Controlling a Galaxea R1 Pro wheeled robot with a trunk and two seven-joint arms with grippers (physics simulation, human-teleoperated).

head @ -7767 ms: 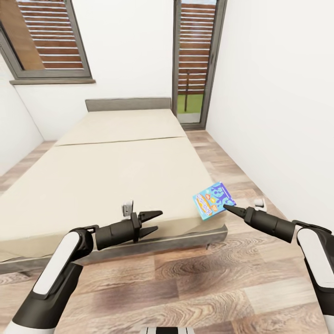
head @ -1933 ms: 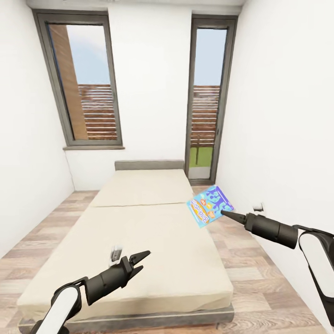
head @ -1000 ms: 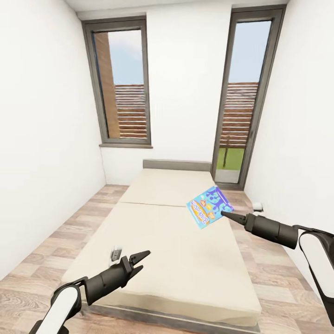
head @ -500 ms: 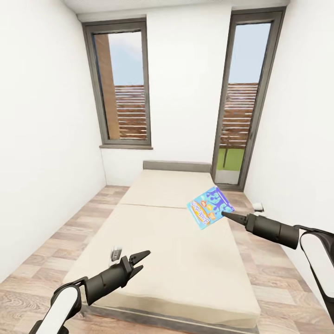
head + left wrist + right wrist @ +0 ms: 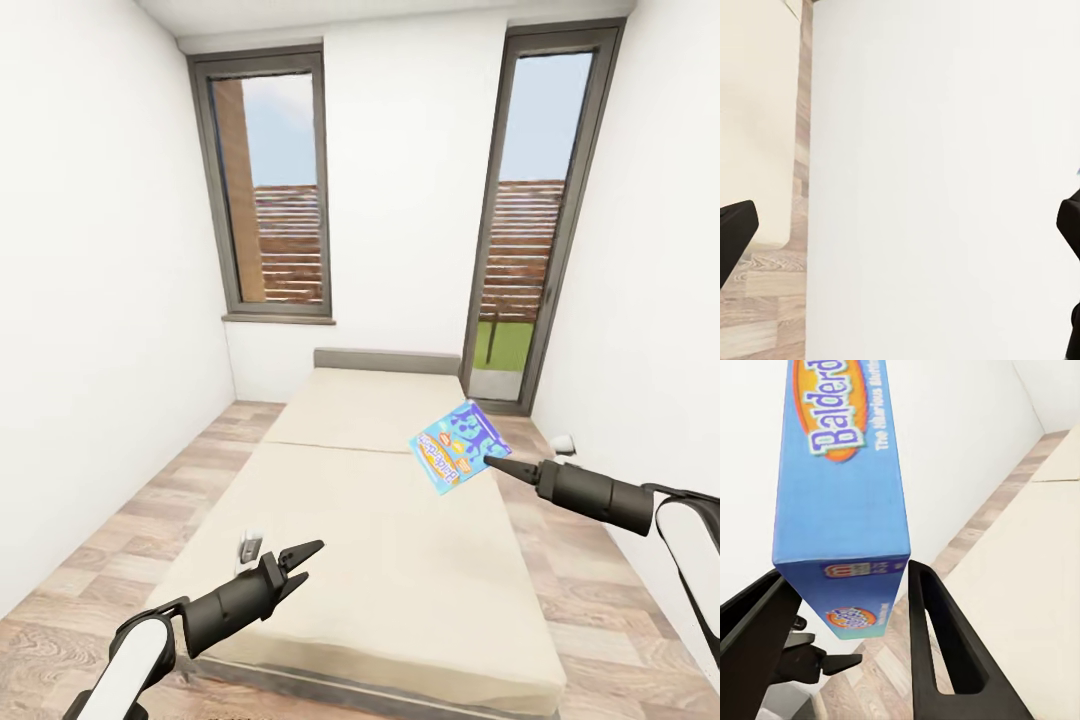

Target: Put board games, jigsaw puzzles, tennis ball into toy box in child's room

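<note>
A blue-white board game (image 5: 455, 445) hangs tilted in the air over the right side of the bed (image 5: 370, 520), pinched at its lower corner by my right gripper (image 5: 489, 463). The right wrist view shows the same board game (image 5: 844, 502) upright between the two dark fingers of the right gripper (image 5: 844, 585), which is shut on its bottom edge. My left gripper (image 5: 308, 560) hovers open over the near left part of the cream mattress with nothing in it. Its fingertips (image 5: 736, 229) stand wide apart in the left wrist view.
The bed fills the middle of a narrow room with white walls close on both sides. A window (image 5: 265, 190) and a tall glass door (image 5: 525, 230) lie behind the headboard. Strips of wood floor (image 5: 110, 540) run along each side of the bed.
The camera has risen and pulled back from the bed, and over the last half second the view has shifted slightly. The board game stays in my right gripper; the left stays open.
</note>
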